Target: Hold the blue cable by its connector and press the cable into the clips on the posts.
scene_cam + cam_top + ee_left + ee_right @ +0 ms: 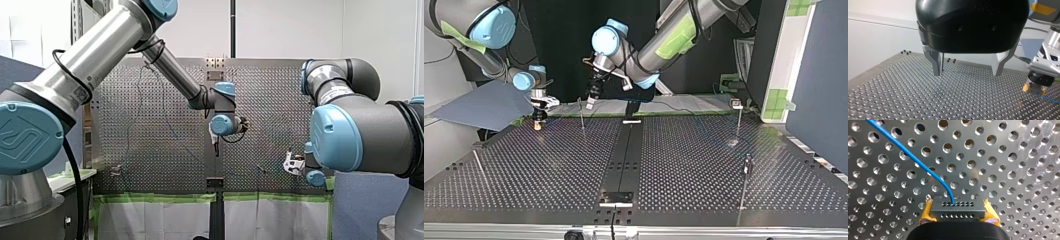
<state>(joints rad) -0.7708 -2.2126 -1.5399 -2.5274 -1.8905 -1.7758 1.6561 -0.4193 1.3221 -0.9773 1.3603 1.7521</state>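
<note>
Blue cable point(910, 157) runs over the tabletop point(1018, 177) along the back and across the top view's right half. My right pincer point(958, 213) squeezes its connector point(958, 207) so it can't slip. My left pincer point(967, 72) hangs open beside a thin post point(942, 63) — probably ready to help.

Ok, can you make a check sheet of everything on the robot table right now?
Surface: perforated metal table.
Job's things: blue cable ending in a connector; thin posts standing on the table; too small to tell whether any clip holds cable.
Clutter: nothing seen.
Grippers: left gripper open and empty above the table; right gripper shut on the connector, which sits between its yellow pads.
Cables: the blue cable leaves the connector and curves away over the holes; a black cable hangs on my left arm.
Surroundings: green tape along the table's edge; a blue-grey board beside it.
</note>
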